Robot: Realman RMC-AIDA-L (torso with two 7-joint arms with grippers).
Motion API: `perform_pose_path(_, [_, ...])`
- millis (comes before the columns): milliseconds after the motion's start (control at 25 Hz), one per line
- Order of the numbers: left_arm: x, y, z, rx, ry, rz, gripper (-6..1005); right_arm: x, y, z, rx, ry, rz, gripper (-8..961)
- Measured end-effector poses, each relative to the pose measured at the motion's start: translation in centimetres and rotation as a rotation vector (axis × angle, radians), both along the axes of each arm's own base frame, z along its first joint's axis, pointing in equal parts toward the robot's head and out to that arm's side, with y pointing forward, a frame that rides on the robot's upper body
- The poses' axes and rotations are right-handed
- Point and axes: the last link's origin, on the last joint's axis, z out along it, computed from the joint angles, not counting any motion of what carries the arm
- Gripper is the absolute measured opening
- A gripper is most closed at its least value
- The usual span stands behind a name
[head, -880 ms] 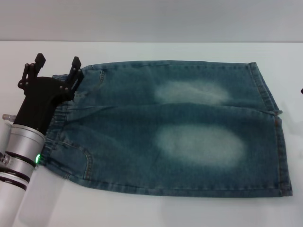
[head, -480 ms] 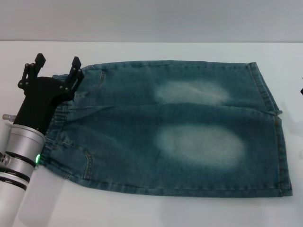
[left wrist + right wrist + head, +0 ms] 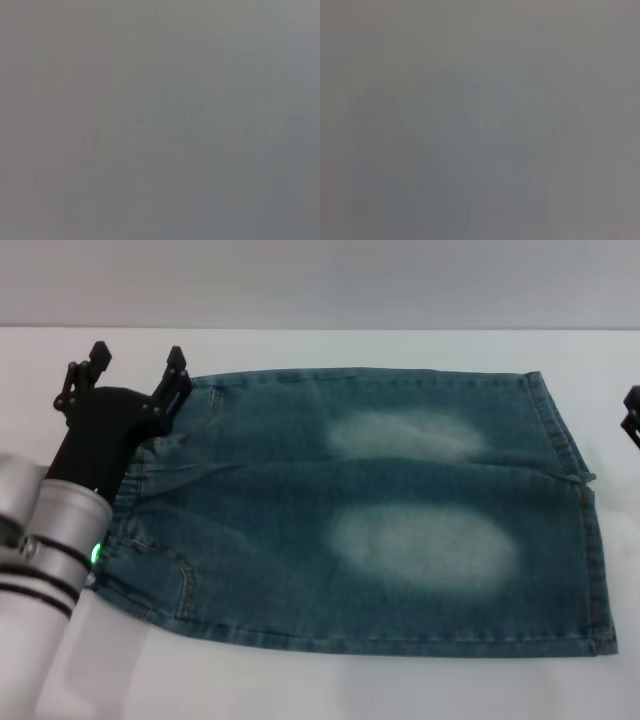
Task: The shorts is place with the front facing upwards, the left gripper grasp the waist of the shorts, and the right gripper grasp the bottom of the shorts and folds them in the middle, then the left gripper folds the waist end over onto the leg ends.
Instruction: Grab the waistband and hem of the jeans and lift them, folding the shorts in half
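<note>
Item: faded blue denim shorts, flat on white counter, long axis left-right, waist toward my left. Left tool, fingers apart, at far waist corner. Right tool near hems, state unreadable.

My head camera sits above the near edge of the tabletop and looks forward and down across it, too close to take in the whole width: the far edge runs straight across near the top, with a plain wall behind. My left arm reaches in from the near left corner, and my left pincer shows toward the far left corner. Only a sliver of my right pincer shows at the right edge. Both wrist cameras give nothing but flat, featureless grey; I cannot tell which way they face, how near they are, or what they share with the head view.
</note>
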Motion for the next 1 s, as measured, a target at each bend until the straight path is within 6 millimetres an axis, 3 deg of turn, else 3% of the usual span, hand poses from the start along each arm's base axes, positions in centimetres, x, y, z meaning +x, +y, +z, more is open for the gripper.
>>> perform_pose_path(280, [3.9, 1.7, 1.2, -0.192, 0.026, 0.083, 859, -3.4, 1.9, 4.9, -0.063, 0.016, -0.199, 808])
perform_pose_path(440, [4.9, 2.4, 2.3, -0.339, 0.042, 0.126, 859, -4.5, 2.2, 6.4, -0.137, 0.018, -0.33, 808])
perform_pose_path(840, [1.3, 4.4, 5.1, -0.696, 0.036, 0.388, 841, -8.7, 3.7, 7.0, -0.306, -0.044, -0.404, 808])
perform_pose_path(960, [1.8, 4.3, 5.9, -0.72, -0.019, 0.357, 673, -10.2, 4.2, 7.0, -0.307, -0.044, -0.37, 809])
perform_pose_path(1000, [2.2, 4.2, 6.3, -0.707, -0.026, 0.326, 683, -10.6, 4.4, 7.1, -0.307, -0.042, -0.358, 809])
